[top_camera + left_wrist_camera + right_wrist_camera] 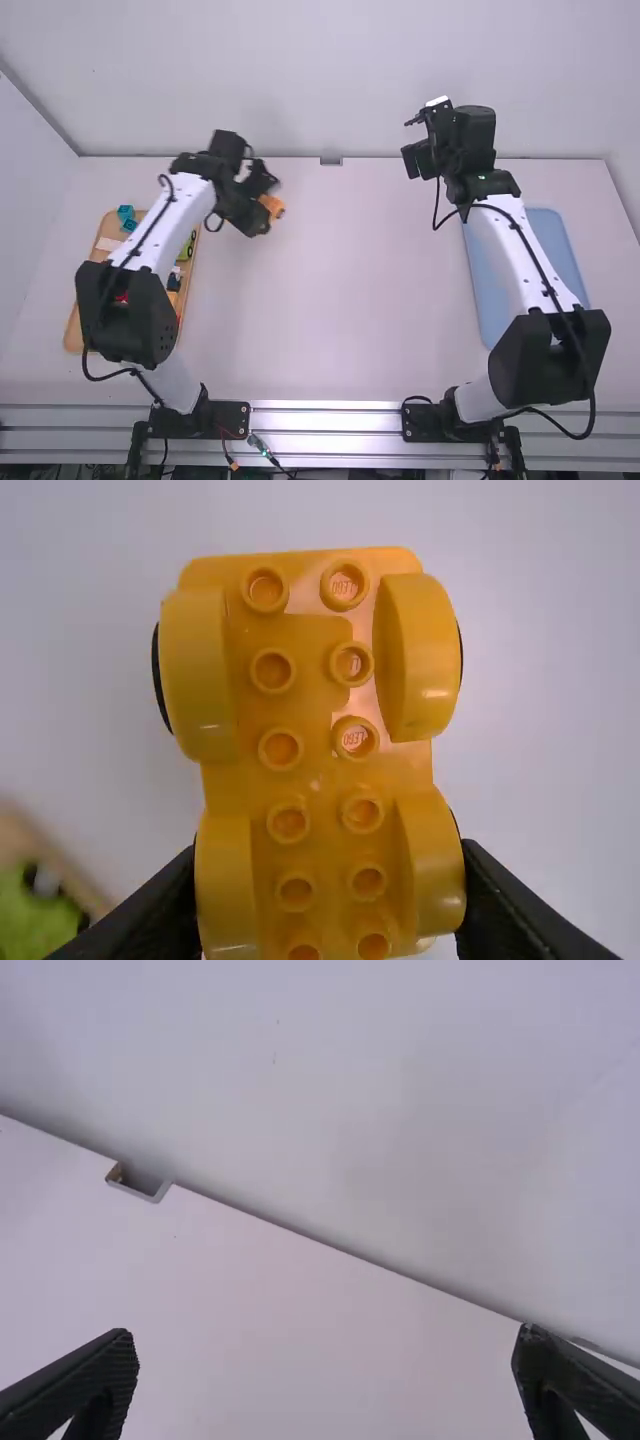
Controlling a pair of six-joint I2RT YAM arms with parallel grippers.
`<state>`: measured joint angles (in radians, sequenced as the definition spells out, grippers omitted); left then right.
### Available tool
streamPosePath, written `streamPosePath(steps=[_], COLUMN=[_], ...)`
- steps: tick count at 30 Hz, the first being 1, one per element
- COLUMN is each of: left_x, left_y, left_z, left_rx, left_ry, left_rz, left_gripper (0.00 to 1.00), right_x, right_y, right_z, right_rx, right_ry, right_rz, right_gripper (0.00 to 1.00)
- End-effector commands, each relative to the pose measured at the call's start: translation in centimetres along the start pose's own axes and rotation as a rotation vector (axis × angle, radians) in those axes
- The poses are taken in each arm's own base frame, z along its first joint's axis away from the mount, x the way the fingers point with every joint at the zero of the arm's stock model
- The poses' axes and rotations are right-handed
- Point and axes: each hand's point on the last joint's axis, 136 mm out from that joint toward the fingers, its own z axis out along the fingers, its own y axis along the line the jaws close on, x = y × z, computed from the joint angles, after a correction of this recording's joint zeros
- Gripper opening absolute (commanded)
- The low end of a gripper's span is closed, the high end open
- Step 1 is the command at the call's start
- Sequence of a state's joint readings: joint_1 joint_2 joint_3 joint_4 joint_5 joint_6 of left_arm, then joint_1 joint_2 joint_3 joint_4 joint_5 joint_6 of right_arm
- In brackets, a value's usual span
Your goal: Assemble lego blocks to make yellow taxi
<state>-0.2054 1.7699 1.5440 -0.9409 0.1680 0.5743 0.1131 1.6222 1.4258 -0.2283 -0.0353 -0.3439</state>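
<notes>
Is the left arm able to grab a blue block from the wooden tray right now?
Probably not: its gripper is holding the yellow wheeled piece, so it would likely have to let go first.

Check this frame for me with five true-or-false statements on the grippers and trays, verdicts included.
1. The left gripper holds a yellow plastic block base with wheels. True.
2. The right gripper grips a block. False: its fingers stand wide apart, nothing between them.
3. A flat, light-blue tray lies on the table's right side. True.
4. The base lies in that tray. False: the left gripper has it.
5. A brown wooden tray lies on the table's left side. True.
</notes>
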Motion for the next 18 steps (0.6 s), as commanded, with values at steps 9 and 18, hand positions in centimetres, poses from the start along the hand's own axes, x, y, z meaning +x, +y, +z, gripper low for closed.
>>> streamPosePath(steps=[9,18], left_x=[1.1,2.9], left_y=[-13.3,-15.7], left_z=[9.1,13.5], left_rx=[0.096,0.149], left_ry=[0.139,0.080], left_rz=[0.764,0.743], left_gripper=[0.06,0.35], right_x=[0.3,0.2], right_y=[0.3,0.4], right_z=[-0.7,-0.7], right_rx=[-0.030,-0.030], right_ry=[0.039,0.039], right_rz=[0.006,0.006], right_gripper=[0.99,0.99])
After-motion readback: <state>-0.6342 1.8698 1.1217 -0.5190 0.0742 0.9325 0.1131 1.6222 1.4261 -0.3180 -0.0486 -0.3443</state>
